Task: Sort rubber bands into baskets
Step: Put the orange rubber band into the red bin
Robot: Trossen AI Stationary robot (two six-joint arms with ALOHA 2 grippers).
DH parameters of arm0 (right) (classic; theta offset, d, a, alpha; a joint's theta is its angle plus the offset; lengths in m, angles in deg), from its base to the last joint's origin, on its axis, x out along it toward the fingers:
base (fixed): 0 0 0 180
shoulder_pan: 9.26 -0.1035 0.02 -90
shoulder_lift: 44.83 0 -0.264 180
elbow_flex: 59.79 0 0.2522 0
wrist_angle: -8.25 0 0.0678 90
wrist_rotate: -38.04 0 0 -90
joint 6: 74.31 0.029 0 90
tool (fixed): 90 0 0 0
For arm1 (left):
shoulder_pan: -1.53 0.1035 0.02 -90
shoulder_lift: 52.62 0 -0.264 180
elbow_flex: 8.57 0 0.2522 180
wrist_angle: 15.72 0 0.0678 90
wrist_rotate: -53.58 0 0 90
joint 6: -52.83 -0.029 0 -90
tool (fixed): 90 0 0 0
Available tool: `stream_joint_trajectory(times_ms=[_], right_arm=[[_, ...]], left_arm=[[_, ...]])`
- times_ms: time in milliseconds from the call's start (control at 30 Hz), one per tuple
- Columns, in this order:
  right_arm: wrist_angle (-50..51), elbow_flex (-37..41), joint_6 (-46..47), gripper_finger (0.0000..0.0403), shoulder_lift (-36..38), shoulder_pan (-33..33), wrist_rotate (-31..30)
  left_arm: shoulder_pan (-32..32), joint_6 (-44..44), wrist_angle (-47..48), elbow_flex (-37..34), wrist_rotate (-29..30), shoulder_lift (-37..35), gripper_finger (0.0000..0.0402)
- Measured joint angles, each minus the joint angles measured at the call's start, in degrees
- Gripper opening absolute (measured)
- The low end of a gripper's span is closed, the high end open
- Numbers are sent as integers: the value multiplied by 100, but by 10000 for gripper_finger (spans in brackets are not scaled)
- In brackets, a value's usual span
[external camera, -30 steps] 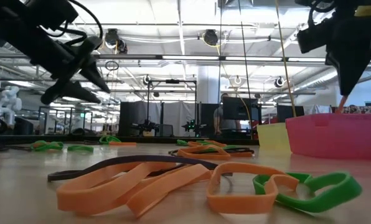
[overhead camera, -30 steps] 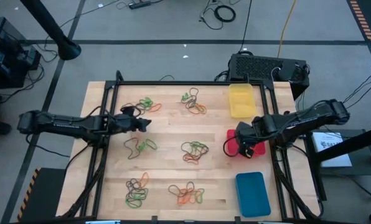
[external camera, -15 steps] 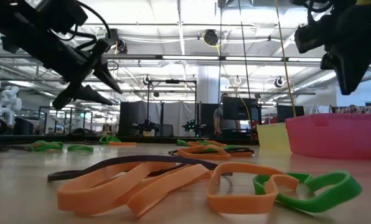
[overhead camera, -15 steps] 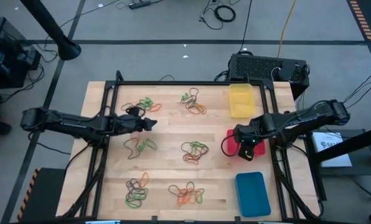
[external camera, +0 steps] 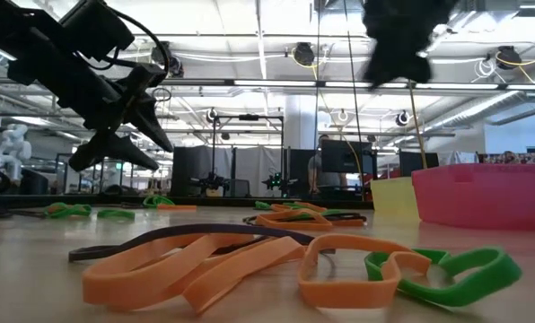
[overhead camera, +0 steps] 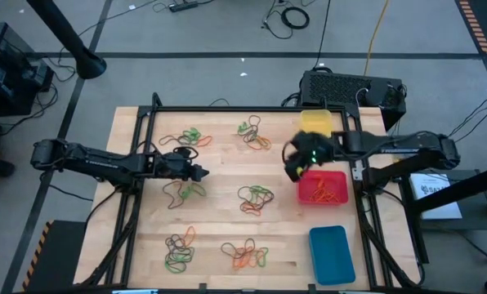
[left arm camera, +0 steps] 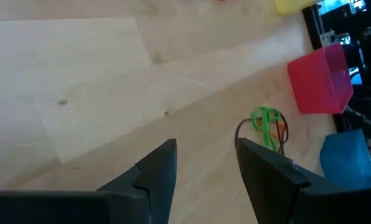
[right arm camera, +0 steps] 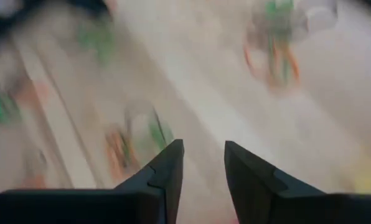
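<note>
Sorting rubber bands (overhead camera: 255, 198) into baskets (overhead camera: 323, 188)

Light, floppy, snag-prone; best pinched on a single strand. Left gripper (overhead camera: 201, 173) open, empty; right gripper (overhead camera: 292, 161) parted, empty

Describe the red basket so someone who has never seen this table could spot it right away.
Look along the right edge of the wooden table, where three baskets sit in a row. The red basket is the middle one, between the yellow basket at the far end and the blue basket at the near end. It alone holds orange rubber bands.
</note>
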Motion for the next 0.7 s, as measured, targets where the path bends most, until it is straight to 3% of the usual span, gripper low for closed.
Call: stream_joint_trajectory(times_ms=[233, 600, 700], right_arm=[[-1217, 0, -224, 89, -862, 883, 33], [-2059, 4, -99, 79, -2891, 1966, 1289], [-2077, -70, 147, 79, -3233, 2074, 1267]], left_arm=[[-102, -167, 3, 2, -136, 0, 175], [-373, -407, 17, 2, -290, 0, 175], [-444, -404, 24, 2, -291, 0, 175]])
